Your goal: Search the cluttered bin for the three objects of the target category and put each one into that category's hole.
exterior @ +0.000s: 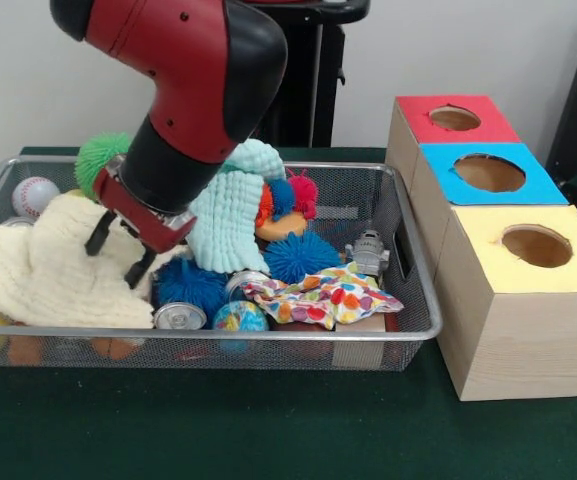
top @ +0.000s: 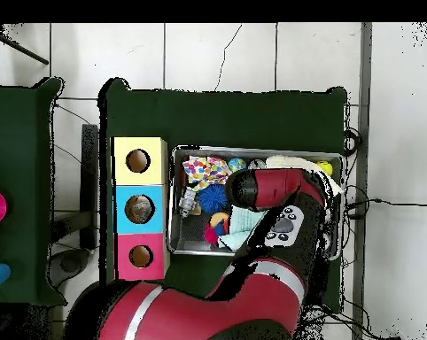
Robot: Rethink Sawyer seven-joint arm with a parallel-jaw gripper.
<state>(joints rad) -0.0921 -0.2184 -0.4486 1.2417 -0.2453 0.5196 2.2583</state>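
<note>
The gripper [exterior: 118,250] reaches down into the left half of the bin [exterior: 413,330], its two dark fingers [exterior: 98,232] spread wide apart and touching the cream cloth [exterior: 53,270] there; they seem to hold nothing, though the cloth hides their tips. One small grey toy robot [exterior: 368,252] stands upright near the bin's right wall, just behind the spotted cloth [exterior: 323,295]. Bottles cannot be made out among the clutter. The blue box's hole [exterior: 489,173] lies to the right of the bin, between the red box [exterior: 455,118] and the yellow box [exterior: 535,246]. In the overhead view something seems to sit inside that blue hole [top: 139,209], but it is too small to tell what. Around the gripper lie a mint cloth [exterior: 233,215], blue spiky balls [exterior: 300,255], a can [exterior: 180,316], a small globe ball [exterior: 240,318] and a baseball [exterior: 34,195] at the far left corner.
</note>
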